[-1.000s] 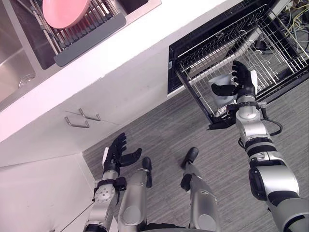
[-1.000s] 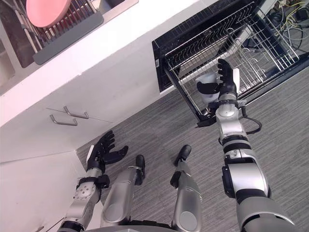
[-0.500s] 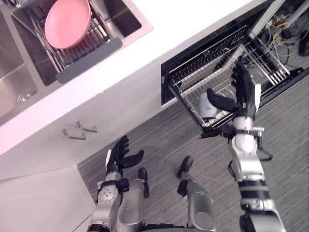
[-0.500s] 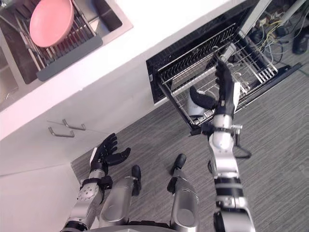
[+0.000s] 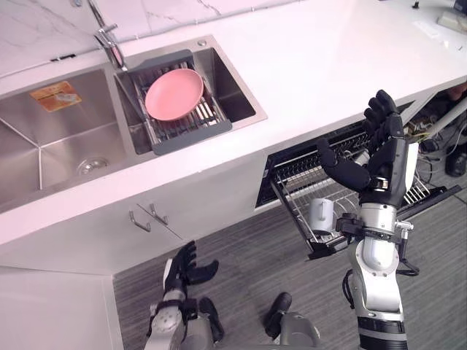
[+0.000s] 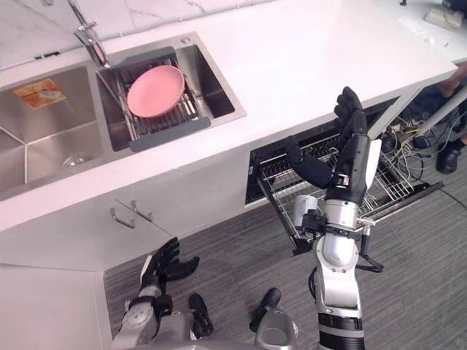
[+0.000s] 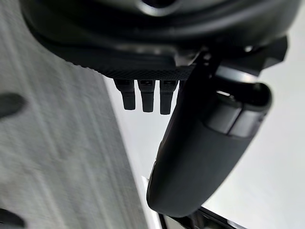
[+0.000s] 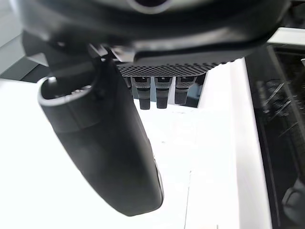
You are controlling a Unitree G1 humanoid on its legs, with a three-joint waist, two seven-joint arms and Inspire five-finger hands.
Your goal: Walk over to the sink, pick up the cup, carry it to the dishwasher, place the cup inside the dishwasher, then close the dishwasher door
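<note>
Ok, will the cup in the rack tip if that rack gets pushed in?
Probably not: the cup looks squat and sits in the front corner of the rack, wire beside it. It looks hard and smooth, so it may slide or rattle.

This is a kitchen: a white counter (image 5: 314, 65) holds a stainless steel double sink (image 5: 44, 146) with a metal tap (image 5: 109, 45). Below it sit white cabinet doors (image 5: 175, 208) with bar handles and an open black dishwasher (image 5: 286, 169).

The white table (image 5: 306, 65) lies behind the right hand (image 5: 387, 164); its sink (image 5: 44, 146), to that hand's left, holds a drainer (image 5: 191, 135) with a pink plate (image 5: 174, 93). Below the hand, the dishwasher rack (image 5: 293, 192) carries the cup (image 5: 322, 216).
</note>
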